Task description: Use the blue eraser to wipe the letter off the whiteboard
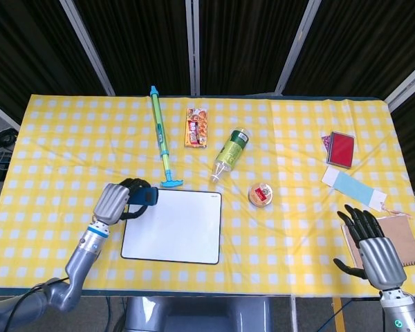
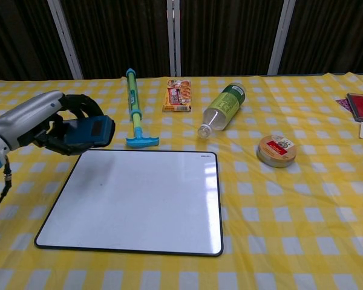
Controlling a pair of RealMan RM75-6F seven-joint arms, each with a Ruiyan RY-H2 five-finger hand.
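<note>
My left hand (image 1: pixel 116 201) (image 2: pixel 45 124) grips the blue eraser (image 1: pixel 142 196) (image 2: pixel 88 131), held off the table just past the top-left corner of the whiteboard (image 1: pixel 173 226) (image 2: pixel 137 200). The whiteboard lies flat near the front edge, and its white surface shows no letter. My right hand (image 1: pixel 373 247) hovers at the front right with its fingers spread and nothing in it; the chest view does not show it.
Behind the board lie a green-and-blue pump toy (image 1: pixel 160 135) (image 2: pixel 133 106), a snack packet (image 1: pixel 197 127) (image 2: pixel 179 95) and a green bottle (image 1: pixel 231 153) (image 2: pixel 221 109). A round tin (image 1: pixel 261 195) (image 2: pixel 277 150) sits right of the board. A red box (image 1: pixel 341 149), a pale blue card (image 1: pixel 353 186) and a brown notebook (image 1: pixel 401 238) lie at right.
</note>
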